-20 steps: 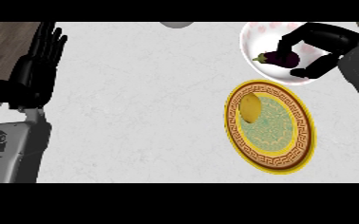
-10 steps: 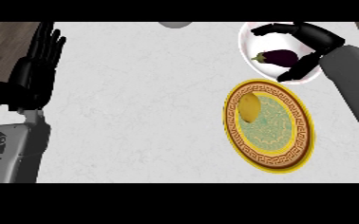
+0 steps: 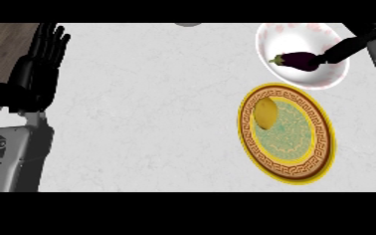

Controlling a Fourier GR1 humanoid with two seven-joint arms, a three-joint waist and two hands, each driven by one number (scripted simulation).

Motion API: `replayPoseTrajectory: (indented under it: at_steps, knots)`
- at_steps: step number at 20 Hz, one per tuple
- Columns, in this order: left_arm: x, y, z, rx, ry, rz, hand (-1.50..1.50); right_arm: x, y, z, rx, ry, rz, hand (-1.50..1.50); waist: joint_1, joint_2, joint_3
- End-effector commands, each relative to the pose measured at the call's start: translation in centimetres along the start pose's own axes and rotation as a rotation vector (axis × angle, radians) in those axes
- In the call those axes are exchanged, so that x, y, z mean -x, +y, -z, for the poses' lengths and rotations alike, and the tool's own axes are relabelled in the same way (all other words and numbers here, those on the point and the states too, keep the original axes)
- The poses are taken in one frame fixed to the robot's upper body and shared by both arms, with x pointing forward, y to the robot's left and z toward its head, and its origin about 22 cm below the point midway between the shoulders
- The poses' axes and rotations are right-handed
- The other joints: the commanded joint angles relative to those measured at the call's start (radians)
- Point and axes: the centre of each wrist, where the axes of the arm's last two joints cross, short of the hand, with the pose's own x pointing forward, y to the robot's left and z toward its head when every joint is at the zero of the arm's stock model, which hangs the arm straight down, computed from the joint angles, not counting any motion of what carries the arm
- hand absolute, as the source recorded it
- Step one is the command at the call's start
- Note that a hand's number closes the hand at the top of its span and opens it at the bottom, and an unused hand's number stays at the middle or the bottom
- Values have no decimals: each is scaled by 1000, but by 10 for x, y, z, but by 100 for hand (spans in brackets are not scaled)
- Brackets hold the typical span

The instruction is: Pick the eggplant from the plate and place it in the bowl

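Head view — desk: pale speckled desk (image 3: 161, 119) seen from steeply above; a small grey round thing (image 3: 188, 24) is cut off at the far edge.
Eggplant: the dark purple eggplant (image 3: 297, 60) lies inside the white bowl (image 3: 283, 37), stem end toward the view's left, resting on the bowl's floor.
Right hand: only a part of the right hand (image 3: 345, 47) shows, entering from the right edge; one dark finger reaches down to the eggplant's right end and looks to be touching it. Whether the fingers are spread or closed cannot be told — most of the hand is out of frame.
Plate: the yellow-rimmed patterned plate (image 3: 290, 167) sits just beside the bowl, nearer the robot; a yellow fruit (image 3: 265, 113) rests on its left part.
Left hand: the left hand (image 3: 40, 62) rests at the view's left edge, fingers straight and up, holding nothing.
Step in hand: judged as release and withdrawal, placing nearly complete.
Doing it well: let go fully before lifting, draw straight up and away to the right so the fingers do not drag the eggplant over the rim or nudge the bowl toward the plate.
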Motion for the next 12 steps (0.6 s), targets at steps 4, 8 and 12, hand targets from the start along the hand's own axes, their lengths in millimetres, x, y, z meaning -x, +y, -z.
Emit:
replayPoseTrajectory:
  at_steps: [4, 8, 12]
  knots:
    - [-4, -3, 4, 17, -19, -4, 0, -7, -31, -22, 41, -48, 170, -150, 22, 22, 5]
    - [-7, -9, 3, 25, -40, -17, 0, -8, -42, -33, 76, -25, 181, -150, 38, 31, 9]
    - [-7, -8, 2, 33, -44, -19, 0, -14, -52, -38, 98, -20, 195, -150, 47, 37, 10]
